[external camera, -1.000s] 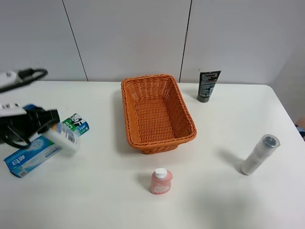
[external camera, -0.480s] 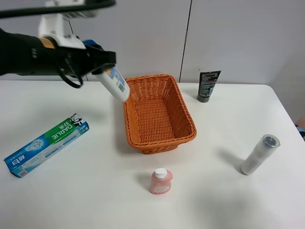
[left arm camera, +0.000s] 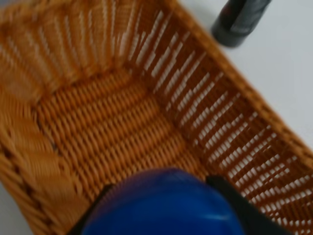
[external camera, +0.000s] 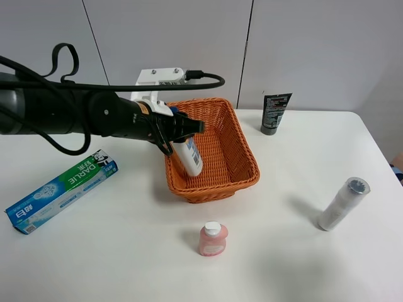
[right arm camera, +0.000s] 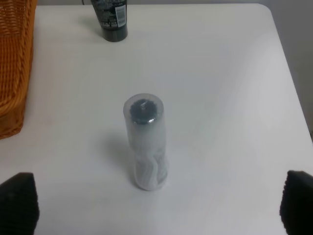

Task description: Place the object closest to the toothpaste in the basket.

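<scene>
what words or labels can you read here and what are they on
"DARLIE": on the green part of the toothpaste box.
Characters on the blue end of the same box: too small to read.
White print on the black tube: too small to read.
Label on the white bottle: blurred, unreadable.

Rough, matt ribbed weave on the orange woven wicker basket (external camera: 213, 189). The white plastic bottle (external camera: 190, 158) and its blue cap (left arm camera: 164, 203) look smooth; the green-blue toothpaste carton (external camera: 62, 190) is printed card, slight sheen. The white worktop (external camera: 126, 264) is smooth matt.
</scene>
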Available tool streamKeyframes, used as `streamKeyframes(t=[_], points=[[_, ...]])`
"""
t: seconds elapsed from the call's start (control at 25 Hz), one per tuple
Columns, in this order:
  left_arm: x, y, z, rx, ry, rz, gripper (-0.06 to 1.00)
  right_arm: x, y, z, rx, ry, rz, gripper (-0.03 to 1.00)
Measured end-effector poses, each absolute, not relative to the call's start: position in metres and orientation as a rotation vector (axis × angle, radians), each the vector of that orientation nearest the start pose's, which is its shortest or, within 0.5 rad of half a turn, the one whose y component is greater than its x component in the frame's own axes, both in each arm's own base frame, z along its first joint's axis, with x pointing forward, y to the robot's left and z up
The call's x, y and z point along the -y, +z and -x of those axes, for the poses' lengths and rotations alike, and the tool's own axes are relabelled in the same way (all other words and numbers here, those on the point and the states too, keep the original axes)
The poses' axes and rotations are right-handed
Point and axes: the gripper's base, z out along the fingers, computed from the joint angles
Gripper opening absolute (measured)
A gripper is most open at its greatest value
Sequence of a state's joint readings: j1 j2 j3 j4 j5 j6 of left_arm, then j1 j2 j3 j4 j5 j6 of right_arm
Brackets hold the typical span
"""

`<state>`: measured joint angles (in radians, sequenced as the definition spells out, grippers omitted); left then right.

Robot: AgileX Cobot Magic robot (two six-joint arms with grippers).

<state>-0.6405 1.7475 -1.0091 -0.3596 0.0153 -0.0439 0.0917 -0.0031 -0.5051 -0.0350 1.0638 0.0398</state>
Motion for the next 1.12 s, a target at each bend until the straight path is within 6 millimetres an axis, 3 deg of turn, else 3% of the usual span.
streamKeyframes(t=[0.04,0.12,0.24,0.32,0.44,0.64,0.84,1.0,1.12], points=[[0.223,0.200,-0.298,-2.295,-0.568,-0.255,0.51,0.003,0.278,0.006,-2.038,0.041,0.051,0.99],[0.224,0.198,-0.299,-2.307,-0.583,-0.218,0.78,0.003,0.278,0.006,-2.038,0.041,0.051,0.99],[0.224,0.205,-0.300,-2.286,-0.610,-0.172,0.95,0.003,0.278,0.006,-2.038,0.041,0.051,0.99],[0.223,0.216,-0.299,-2.245,-0.628,-0.160,0.98,0.003,0.278,0.006,-2.038,0.041,0.051,0.99],[0.209,0.255,-0.298,-2.108,-0.653,-0.136,0.98,0.003,0.278,0.006,-2.038,0.041,0.051,0.99],[0.155,0.338,-0.282,-1.847,-0.582,-0.148,0.96,0.003,0.278,0.006,-2.038,0.041,0.051,0.99],[0.082,0.397,-0.242,-1.739,-0.378,-0.152,0.95,0.003,0.278,0.006,-2.038,0.041,0.051,0.99],[0.034,0.419,-0.196,-1.769,-0.216,-0.090,0.95,0.003,0.278,0.006,-2.038,0.041,0.051,0.99],[0.012,0.428,-0.156,-1.800,-0.105,-0.040,0.95,0.003,0.278,0.006,-2.038,0.041,0.051,0.99]])
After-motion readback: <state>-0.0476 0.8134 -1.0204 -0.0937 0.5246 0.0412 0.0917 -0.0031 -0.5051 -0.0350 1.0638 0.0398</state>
